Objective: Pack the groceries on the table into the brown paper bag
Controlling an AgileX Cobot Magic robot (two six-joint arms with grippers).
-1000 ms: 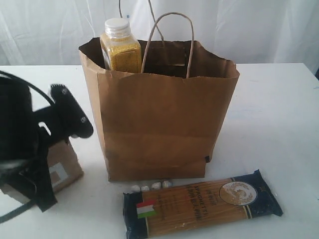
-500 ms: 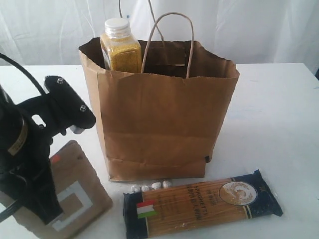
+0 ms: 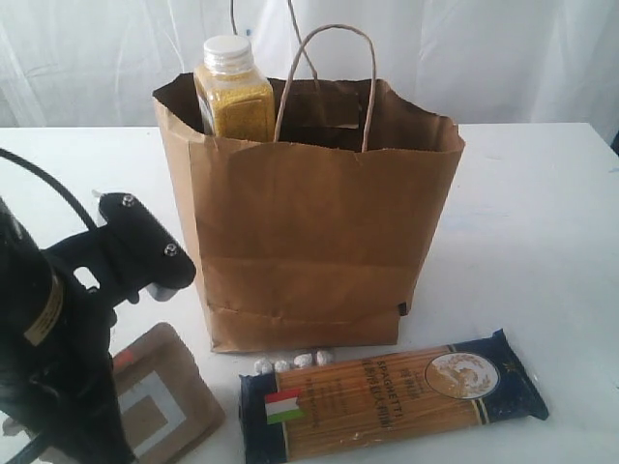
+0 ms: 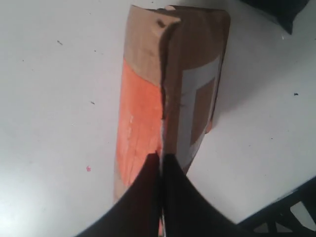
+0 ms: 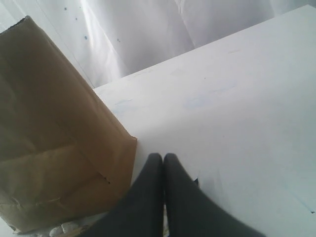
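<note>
Kraft pouch with orange strip [image 4: 143,113], pinched along its thin folded edge by the clenched left gripper [image 4: 161,165] and held tilted to the left of the brown paper bag [image 3: 309,251], apparently clear of the table [image 3: 532,213]; an edge grip probably suits so flat a packet. The yellow-grain bottle [image 3: 234,97] stands in the bag's back left corner, leaving room beside it, while the spaghetti packet [image 3: 387,401] lies flat before the bag. The right gripper [image 5: 159,160], clenched on nothing, hangs beside the bag, out of the way.

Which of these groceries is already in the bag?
The yellow-grain bottle, poking out of the brown paper bag. The spaghetti packet lies on the table; the kraft pouch is in the left claw.
</note>
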